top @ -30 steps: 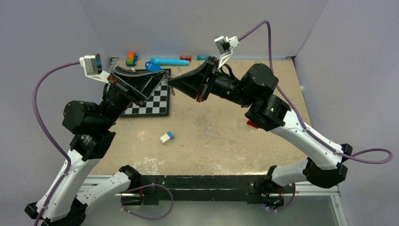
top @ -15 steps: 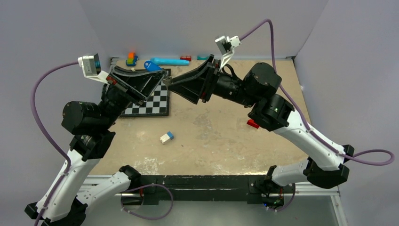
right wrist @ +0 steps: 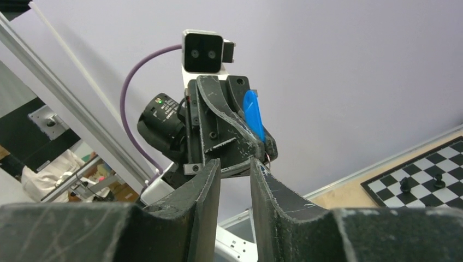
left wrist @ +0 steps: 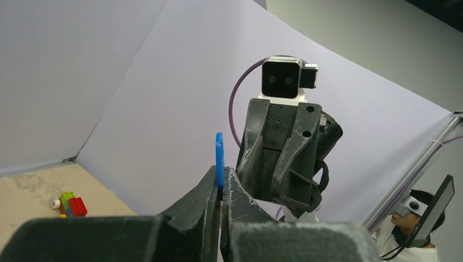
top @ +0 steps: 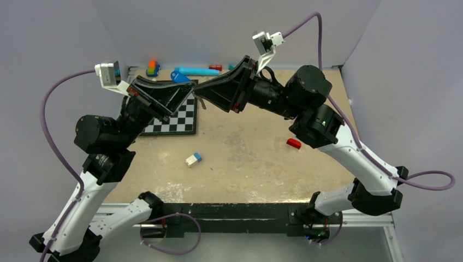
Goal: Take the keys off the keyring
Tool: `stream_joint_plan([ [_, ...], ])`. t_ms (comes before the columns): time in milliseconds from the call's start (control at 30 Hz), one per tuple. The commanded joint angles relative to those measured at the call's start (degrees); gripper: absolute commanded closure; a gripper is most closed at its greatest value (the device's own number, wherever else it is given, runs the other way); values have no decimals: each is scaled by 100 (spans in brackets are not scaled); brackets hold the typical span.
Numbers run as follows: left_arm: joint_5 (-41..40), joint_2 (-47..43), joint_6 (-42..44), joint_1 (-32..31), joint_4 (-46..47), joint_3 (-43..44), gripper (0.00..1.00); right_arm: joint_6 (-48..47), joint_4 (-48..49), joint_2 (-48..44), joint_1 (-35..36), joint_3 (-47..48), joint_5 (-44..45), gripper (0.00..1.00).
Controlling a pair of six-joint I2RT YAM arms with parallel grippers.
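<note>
The blue-headed key (left wrist: pixel 219 154) sticks up from the left gripper (left wrist: pixel 221 184), which pinches it in mid-air over the far edge of the chessboard (top: pixel 174 123), tip to tip with the right gripper (right wrist: pixel 235 164), whose jaws stand slightly parted.

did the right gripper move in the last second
Yes. In the top view the right gripper has shifted up-frame, its tips now at the chessboard's far right corner.

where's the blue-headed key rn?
The blue-headed key sticks up from the shut left gripper at the centre of the left wrist view. In the top view it hangs over the chessboard's far right corner, facing the right gripper.
</note>
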Motion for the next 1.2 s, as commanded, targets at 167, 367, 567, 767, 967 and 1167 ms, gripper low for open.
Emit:
stream_joint_plan([
  [167, 101, -79, 67, -2, 77, 215, 100, -162, 56, -240, 10, -186, -7, 60],
  [367, 88, -106, 95, -1, 28, 245, 100, -199, 106, -266, 8, -150, -125, 60],
  [567, 90, -126, 165, -1, -91, 340, 100, -268, 227, -493, 9, -364, -81, 60],
  [767, 112, -136, 132, -1, -73, 340, 100, -374, -168, -249, 6, 53, 46, 59],
  [967, 202, -84, 113, -1, -56, 402, 100, -334, -236, -27, 1, 310, -28, 62],
  [1167, 262, -82, 108, 0, -19, 396, 100, -304, -374, 168, 10, 448, -63, 68],
])
